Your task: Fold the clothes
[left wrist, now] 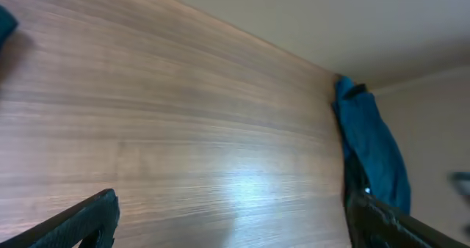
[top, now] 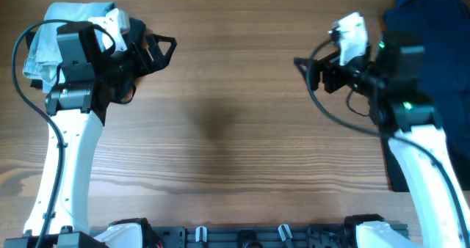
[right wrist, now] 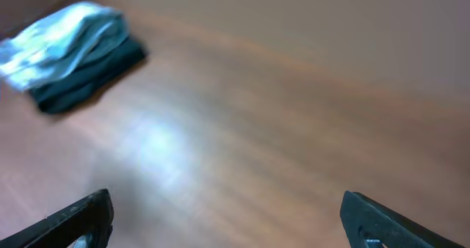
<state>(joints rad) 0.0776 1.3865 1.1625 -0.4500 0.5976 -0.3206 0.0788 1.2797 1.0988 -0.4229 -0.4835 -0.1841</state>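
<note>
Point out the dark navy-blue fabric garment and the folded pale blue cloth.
Dark navy-blue fabric garment (top: 440, 17): overhead view, on its uncovered upper part at the table's far right.
Folded pale blue cloth (top: 42, 51): overhead view, on its exposed left part at the far left.

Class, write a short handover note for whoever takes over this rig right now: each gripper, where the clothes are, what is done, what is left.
Left gripper: jaws open, empty, above the table.
Right gripper: jaws open, empty.
Navy garment: bunched at the table's right edge, beside the right arm, not held.
Done: no fold on it yet. A folded stack lies at the far left corner.
Left: bring the garment to the middle, flatten it, fold it.
</note>
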